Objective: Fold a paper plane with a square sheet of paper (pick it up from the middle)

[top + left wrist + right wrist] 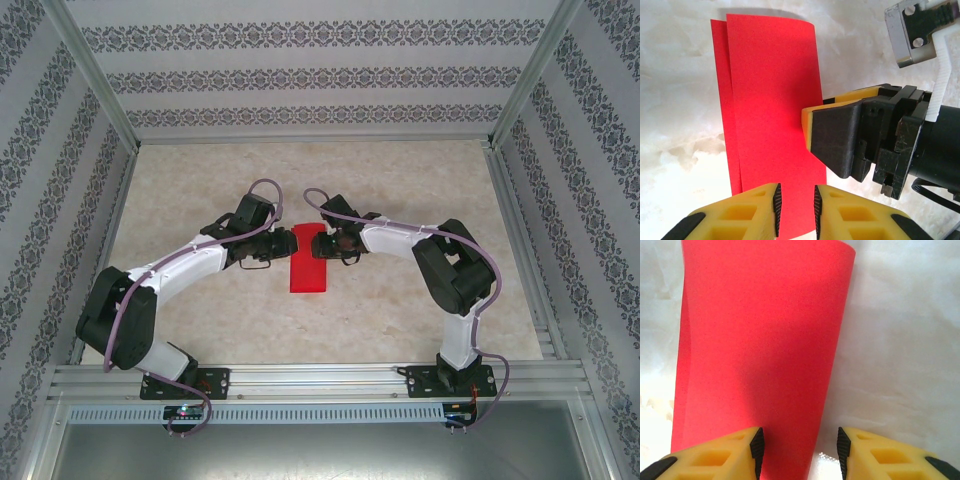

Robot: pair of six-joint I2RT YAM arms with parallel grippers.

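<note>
The square sheet of paper [308, 262] lies folded in half, flat on the table [200, 310]. The left gripper [795, 210] sits over it, fingers narrowly apart. The right gripper [800, 450] stands wider, straddling one long edge. I'd press evenly along the fold, keeping the layers aligned.

Pale marbled surface [380, 320] spread beneath the fingers [760, 210], enclosed by walls [300, 75] papered in grey floral bands, framed by aluminium rails [320, 378], softly and evenly lit
</note>
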